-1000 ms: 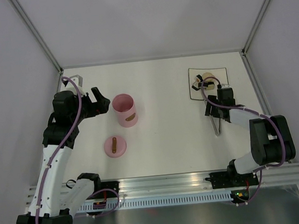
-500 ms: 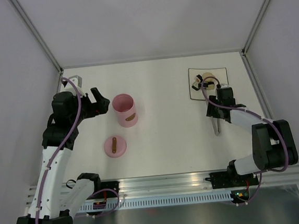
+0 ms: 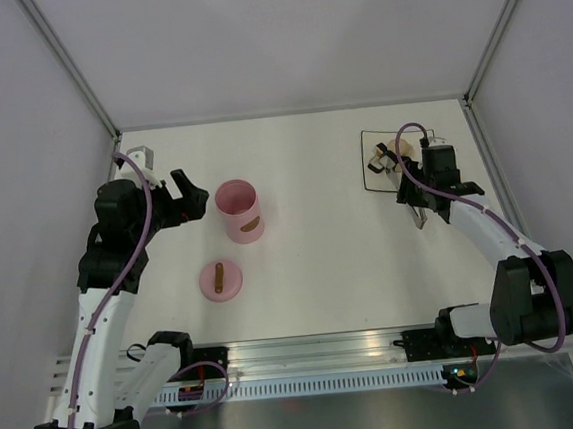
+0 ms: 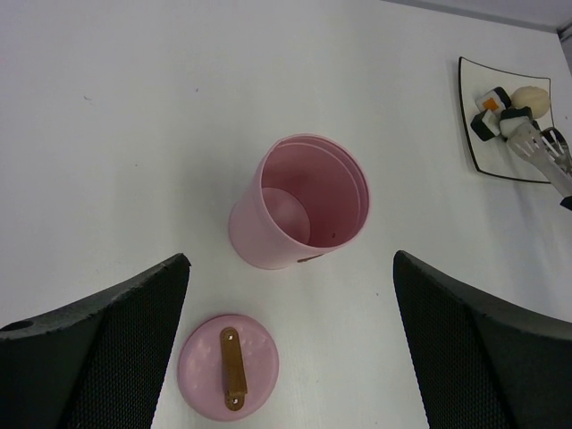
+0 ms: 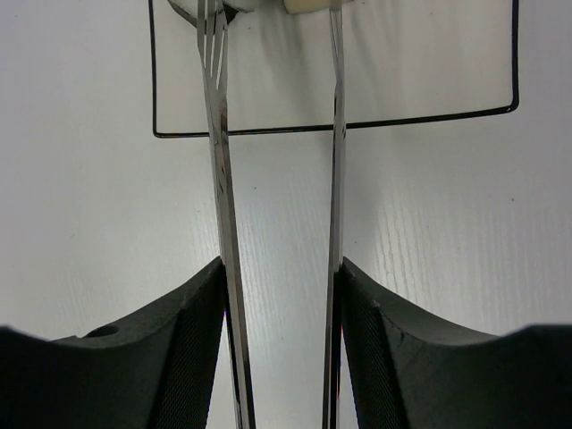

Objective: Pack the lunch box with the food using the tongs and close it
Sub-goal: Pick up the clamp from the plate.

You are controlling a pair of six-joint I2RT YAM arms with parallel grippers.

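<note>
Right fingers (image 5: 192, 357) gripped the long silvery metal tongs (image 5: 217, 179) reaching onto the square white plate (image 5: 429, 71); left fingers (image 4: 116, 357) gaped open.

Robotics lab cell: white table (image 3: 322, 272), blank grey walls (image 3: 281, 34), aluminium frame posts (image 3: 68, 63), slotted mounting rail (image 3: 318, 348) at near edge

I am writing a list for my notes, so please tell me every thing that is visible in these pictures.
lunch box: one, pink, open and upright, left half of the table
lid: one, pink with brown handle, flat on the table, nearer the arms than the pot
plate: one, white with dark edge, far right
food: a few pieces, beige, white, dark, on the plate
tongs: one, silvery, tips at the food
table: one, white
left gripper: black, open, beside the pot
right gripper: black, shut on the tongs
</note>
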